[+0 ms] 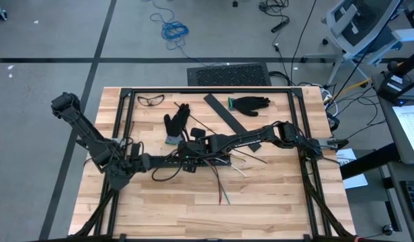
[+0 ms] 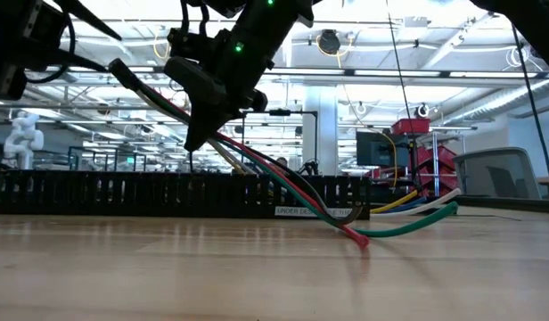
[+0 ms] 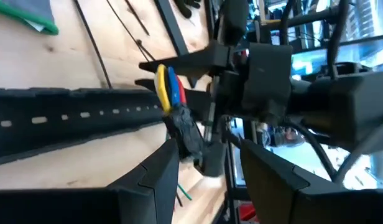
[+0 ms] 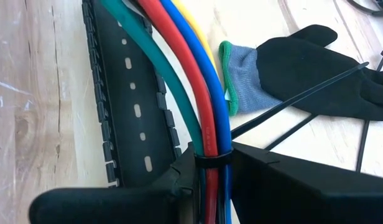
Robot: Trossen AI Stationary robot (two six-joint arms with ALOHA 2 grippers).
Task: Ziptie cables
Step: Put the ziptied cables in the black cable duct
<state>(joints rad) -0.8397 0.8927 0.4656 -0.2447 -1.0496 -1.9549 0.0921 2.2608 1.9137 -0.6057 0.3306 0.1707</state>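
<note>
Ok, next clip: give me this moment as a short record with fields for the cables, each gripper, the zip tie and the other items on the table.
cables: multicoloured bundle lifted off the table at one end, loose ends trailing on the wood
right gripper: shut on the cables
left gripper: close to the same bundle, not clearly gripping anything
zip tie: black band around the cables at the right gripper's fingers
slotted strip: black, beside the cables
other items: two black gloves, safety glasses, loose black zip ties

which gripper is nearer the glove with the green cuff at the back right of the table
Right. The right gripper, shut on the cables, sits mid-table, closer to that glove; the left gripper is nearer the front edge.
</note>
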